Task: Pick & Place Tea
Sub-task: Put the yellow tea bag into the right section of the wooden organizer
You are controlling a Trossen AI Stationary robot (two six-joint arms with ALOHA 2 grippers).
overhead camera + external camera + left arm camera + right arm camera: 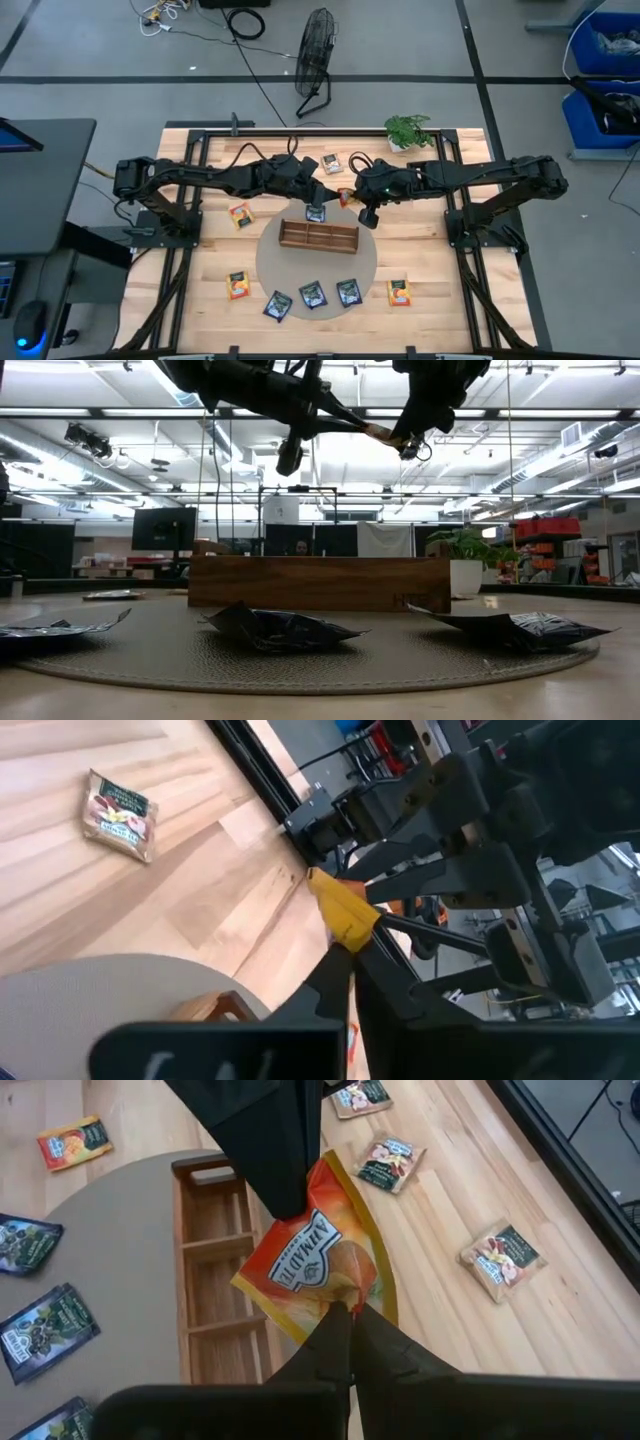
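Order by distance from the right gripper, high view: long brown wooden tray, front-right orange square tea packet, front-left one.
From the right gripper:
1. Long brown wooden tray, just in front.
2. Front-right orange square tea packet, on its own side.
3. Front-left orange square tea packet, on the far side.

Orange tea packet (318,1276) partly hidden behind both pinching hands; packet lettering on the table unreadable.

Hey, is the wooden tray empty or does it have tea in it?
Empty: the wooden tray shows bare compartments where visible; the orange packet hangs above it.
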